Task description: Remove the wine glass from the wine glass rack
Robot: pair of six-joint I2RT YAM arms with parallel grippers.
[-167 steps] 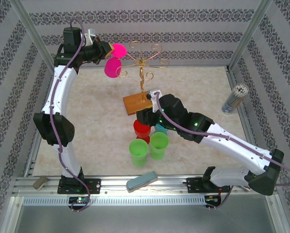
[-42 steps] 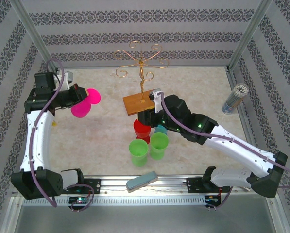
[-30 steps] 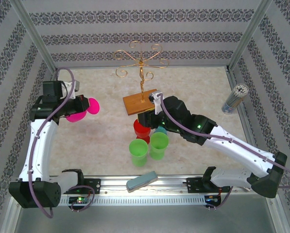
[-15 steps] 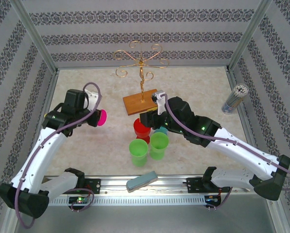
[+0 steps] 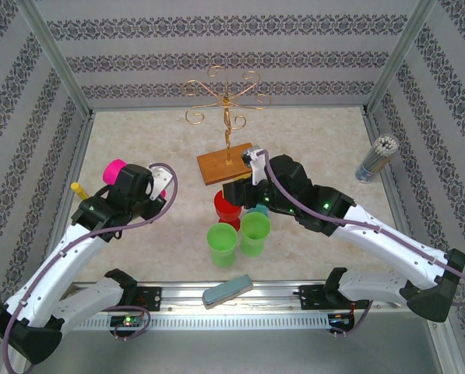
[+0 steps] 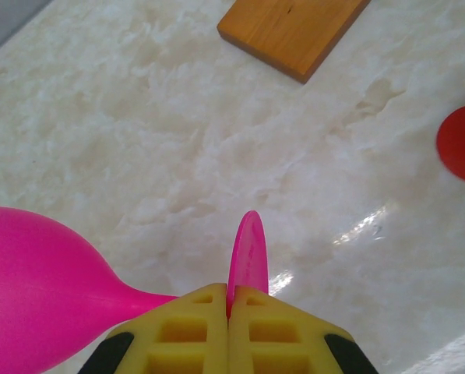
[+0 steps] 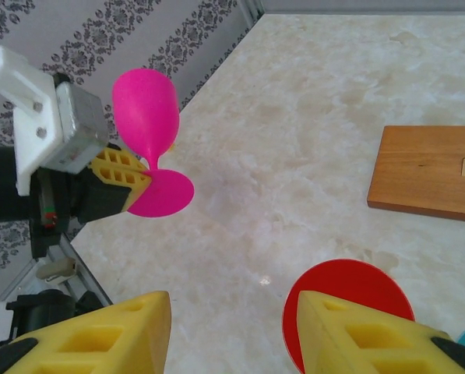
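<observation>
Wine glass point(image 7: 145, 109) off rack point(image 5: 220, 165), tipped well over, foot point(image 7: 168, 195) pinched tight in left pincer point(image 7: 139, 185) over bench point(image 7: 294, 140); right pincer point(image 7: 232, 300) parted, empty.

The glass point(image 7: 146, 109) is solid hot pink. The rack point(image 5: 226, 97) is gold wire on a honey-brown wooden base point(image 5: 220, 165). The bench point(image 5: 318, 140) is cream with pale marbled veining. One red cup point(image 5: 227, 206), two light green cups point(image 5: 223, 243) and a teal cup point(image 5: 257, 209). The walls point(image 5: 216, 31) have grey damask stripes on white. The arms point(image 5: 61, 261) are white with black joints, and the jaws are yellow.
</observation>
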